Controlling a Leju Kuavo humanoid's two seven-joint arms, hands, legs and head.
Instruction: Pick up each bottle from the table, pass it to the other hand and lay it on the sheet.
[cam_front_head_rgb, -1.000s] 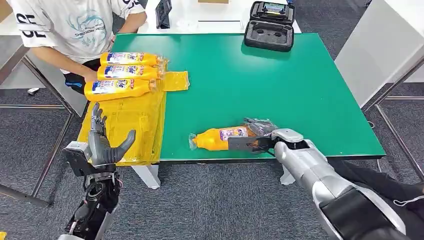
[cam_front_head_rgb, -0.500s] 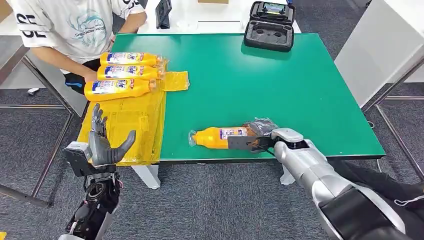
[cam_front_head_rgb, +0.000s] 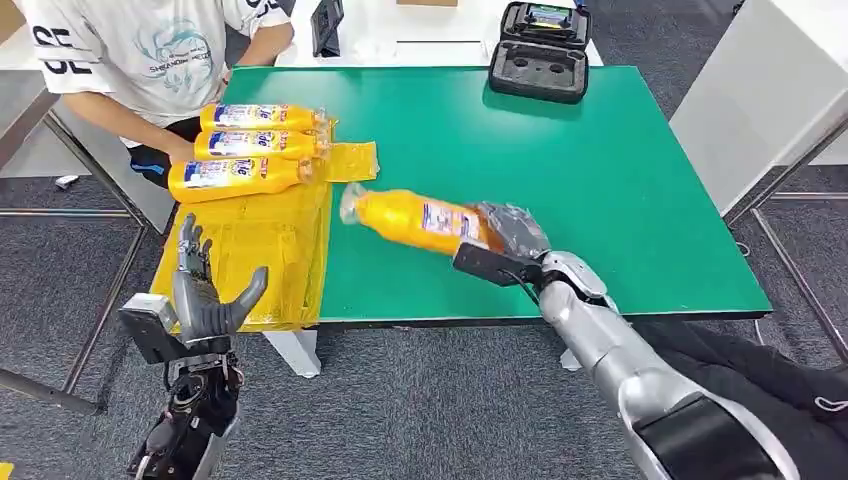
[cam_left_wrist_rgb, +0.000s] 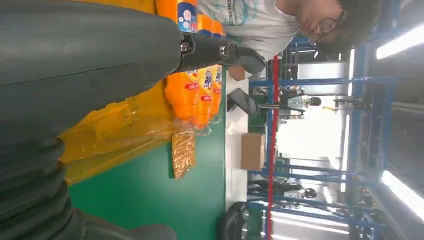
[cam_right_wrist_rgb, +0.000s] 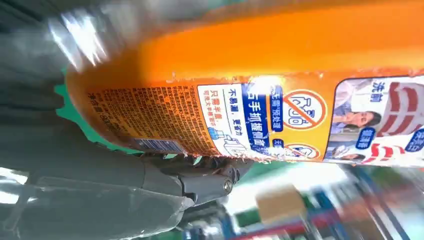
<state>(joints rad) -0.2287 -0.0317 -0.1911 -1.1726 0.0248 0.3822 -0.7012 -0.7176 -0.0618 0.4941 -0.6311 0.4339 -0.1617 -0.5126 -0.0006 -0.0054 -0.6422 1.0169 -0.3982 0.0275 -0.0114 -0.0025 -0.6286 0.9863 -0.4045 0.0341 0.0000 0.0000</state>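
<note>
- Head view: the right hand (cam_front_head_rgb: 505, 240) grips an orange bottle (cam_front_head_rgb: 410, 217) by its base end, fingers (cam_front_head_rgb: 488, 266) wrapped round it. The bottle is lifted above the green table (cam_front_head_rgb: 600, 170), tilted, with its cap end pointing left and far, toward the yellow sheet (cam_front_head_rgb: 255, 255).
- Head view: the left hand (cam_front_head_rgb: 205, 290) is raised off the near left corner of the table, in front of the sheet's near edge. Its fingers (cam_front_head_rgb: 190, 255) are spread and point up, the thumb is out to the right, and nothing is in it.
- Head view: three more orange bottles (cam_front_head_rgb: 250, 145) lie side by side on the far part of the sheet, touching one another, caps to the right. A person (cam_front_head_rgb: 150, 50) in a white shirt stands at the far left corner, one hand just beside these bottles.
- Head view: a black case (cam_front_head_rgb: 540, 50) lies open at the far edge of the table, well apart from the bottles.
- Left wrist view: the hand's grey cover and thumb (cam_left_wrist_rgb: 75, 65) take up much of the frame; a dark finger (cam_left_wrist_rgb: 215, 50) is stretched out straight, touching nothing. Past it lie the sheet (cam_left_wrist_rgb: 120, 130) and the row of bottles (cam_left_wrist_rgb: 192, 90).
- Right wrist view: the held bottle (cam_right_wrist_rgb: 260, 85) is close up, label facing the camera, slightly blurred. Dark fingers (cam_right_wrist_rgb: 200, 175) press against its underside and the grey thumb lies against the base.
</note>
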